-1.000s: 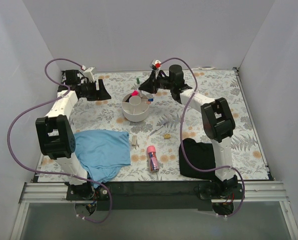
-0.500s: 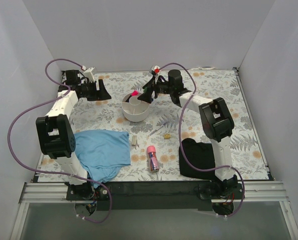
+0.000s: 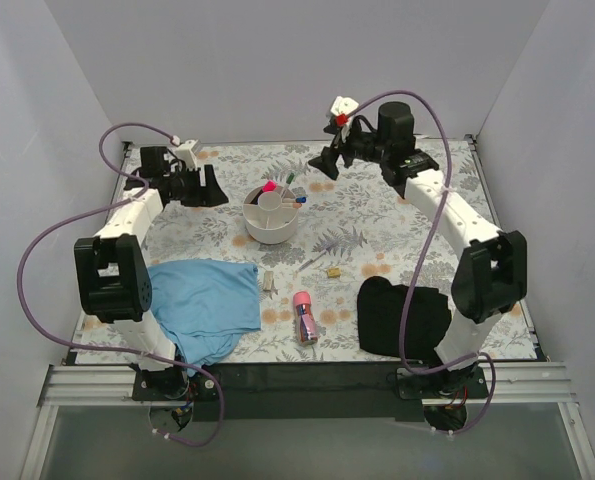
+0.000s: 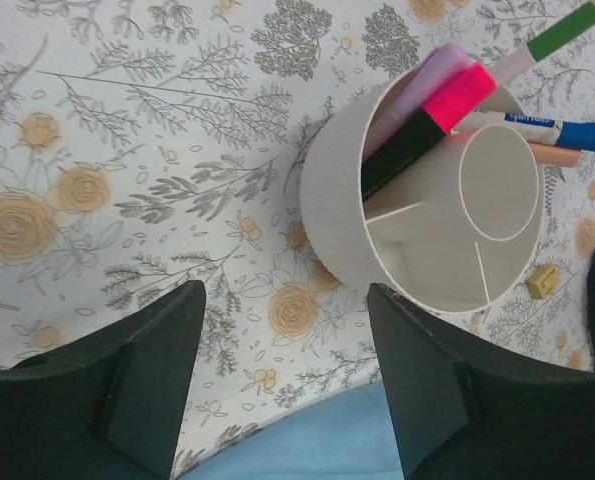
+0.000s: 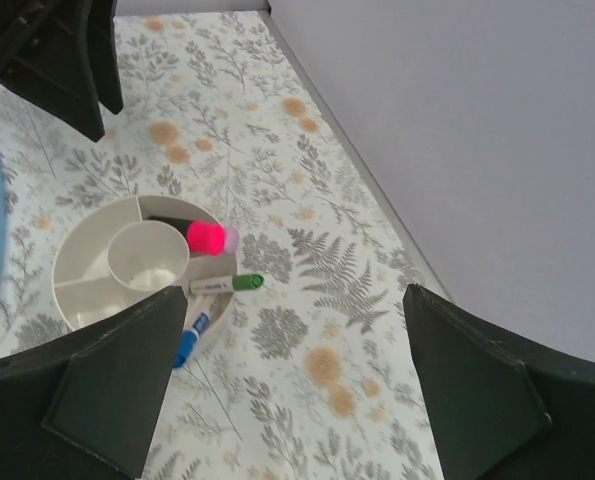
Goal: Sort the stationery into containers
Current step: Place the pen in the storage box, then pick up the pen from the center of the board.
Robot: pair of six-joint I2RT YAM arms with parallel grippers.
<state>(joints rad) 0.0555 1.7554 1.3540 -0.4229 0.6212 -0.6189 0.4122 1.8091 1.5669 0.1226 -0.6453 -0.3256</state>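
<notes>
Black right pincer (image 5: 292, 392) spread wide, empty, near white organiser (image 5: 80, 262).

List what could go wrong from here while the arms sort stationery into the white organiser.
1. The green-capped marker and blue-capped pen lean out over the rim of the white round plastic organiser; a bump might tip them out.
2. The open left end effector sits close beside that organiser and could nudge it when it moves.
3. The small brass piece lies on the busy floral tablecloth, so a pinch may miss it.
</notes>
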